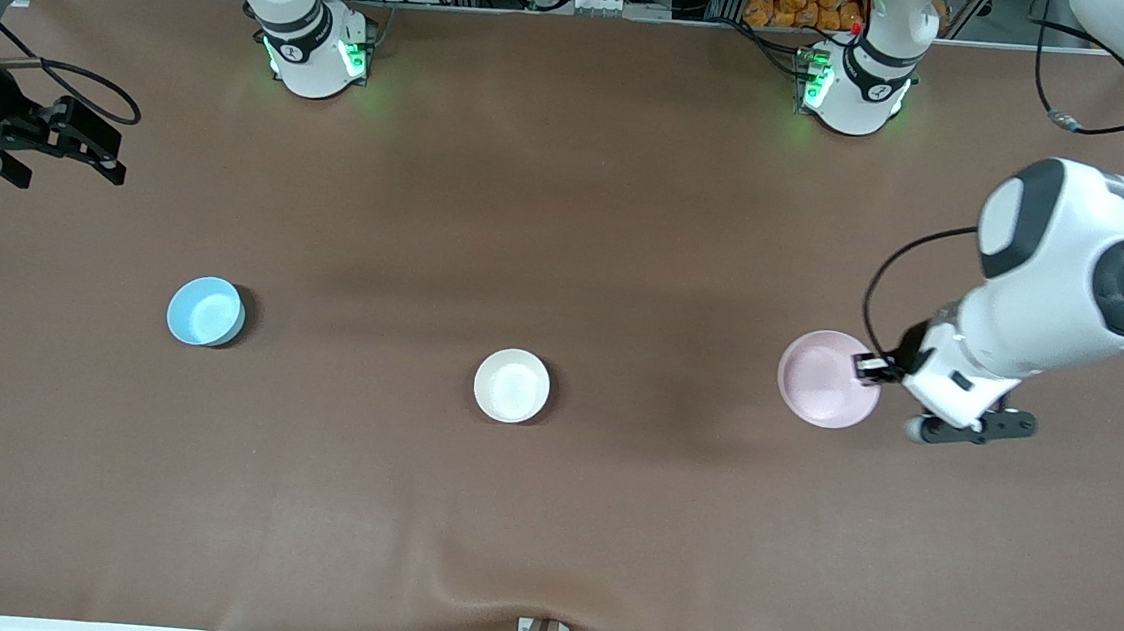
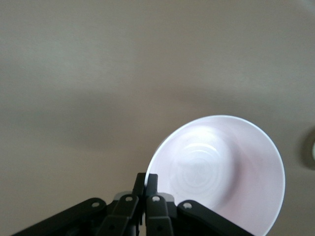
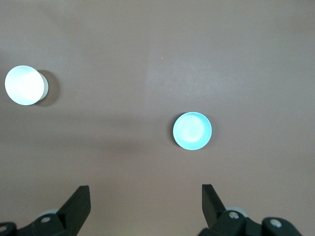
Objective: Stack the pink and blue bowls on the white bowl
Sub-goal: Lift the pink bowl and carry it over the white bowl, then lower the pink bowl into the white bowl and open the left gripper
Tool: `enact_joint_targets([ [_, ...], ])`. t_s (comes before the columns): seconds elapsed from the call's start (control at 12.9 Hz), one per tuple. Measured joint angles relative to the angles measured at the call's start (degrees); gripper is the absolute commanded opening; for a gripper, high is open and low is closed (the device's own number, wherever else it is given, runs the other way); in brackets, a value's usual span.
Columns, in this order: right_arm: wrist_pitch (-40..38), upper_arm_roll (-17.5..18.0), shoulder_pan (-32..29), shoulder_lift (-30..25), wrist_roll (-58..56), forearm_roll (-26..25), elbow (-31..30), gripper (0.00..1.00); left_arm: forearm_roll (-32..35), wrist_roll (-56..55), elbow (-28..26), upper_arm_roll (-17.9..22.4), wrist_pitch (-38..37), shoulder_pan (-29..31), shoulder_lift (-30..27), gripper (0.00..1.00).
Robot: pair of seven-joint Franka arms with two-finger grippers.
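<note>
From the front camera, two bowls sit on the brown table [image 1: 546, 515] and a third is held up above it. The white bowl [image 1: 511, 385] is in the middle. The blue bowl [image 1: 205, 311] is toward the right arm's end, a bit farther from the camera than the white one. The pink bowl [image 1: 826, 377] is toward the left arm's end, and the left gripper [image 1: 867, 368] pinches its rim. The right gripper [image 1: 84, 143] is up over the table edge at the right arm's end, well away from the bowls, and that arm waits. In the left wrist view, the left gripper [image 2: 146, 183] has its two fingers squeezed tight on the edge of the pink bowl [image 2: 221, 172], one inside and one outside. In the right wrist view, the right gripper [image 3: 146, 204] has its fingers spread wide with nothing between them, and the blue bowl [image 3: 192, 131] and white bowl [image 3: 24, 85] lie well apart on the table below.
</note>
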Motion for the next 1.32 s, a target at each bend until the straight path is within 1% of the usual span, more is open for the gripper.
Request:
enact_joint_targets([
  [0.15, 0.0, 0.0, 0.0, 0.0, 0.0, 0.0, 0.0, 1.00, 0.0, -5.5, 0.7, -0.1, 0.0, -3.8, 0.3, 0.00],
  [0.31, 0.0, 0.0, 0.0, 0.0, 0.0, 0.0, 0.0, 1.00, 0.0, -11.0, 2.0, -0.1, 0.0, -7.7, 1.9, 0.00],
  [0.54, 0.0, 0.0, 0.0, 0.0, 0.0, 0.0, 0.0, 1.00, 0.0, -19.3, 6.0, -0.1, 1.1, -14.2, 6.9, 0.00],
  [0.62, 0.0, 0.0, 0.0, 0.0, 0.0, 0.0, 0.0, 1.00, 0.0, -21.6, 7.2, 0.0, 2.8, -16.3, 8.9, 0.00],
  [0.77, 0.0, 0.0, 0.0, 0.0, 0.0, 0.0, 0.0, 1.00, 0.0, -25.9, 8.4, 0.2, 8.5, -20.1, 12.7, 0.00],
  [1.01, 0.0, -0.1, 0.0, 0.0, 0.0, 0.0, 0.1, 1.00, 0.0, -29.6, 10.3, 0.7, 16.0, -24.6, 18.1, 0.00],
  [1.08, 0.0, -0.1, 0.0, 0.0, 0.0, 0.0, 0.1, 1.00, 0.0, -30.6, 11.5, 1.7, 17.5, -26.6, 19.8, 0.00],
  [1.16, 0.0, -0.1, 0.0, 0.0, 0.0, 0.0, 0.1, 1.00, 0.0, -31.1, 12.5, 3.7, 19.0, -29.2, 21.1, 0.00],
  [1.32, 0.0, 0.0, 0.0, 0.0, 0.0, 0.0, 0.1, 1.00, 0.0, -31.9, 13.6, 9.0, 23.2, -35.2, 23.5, 0.00],
])
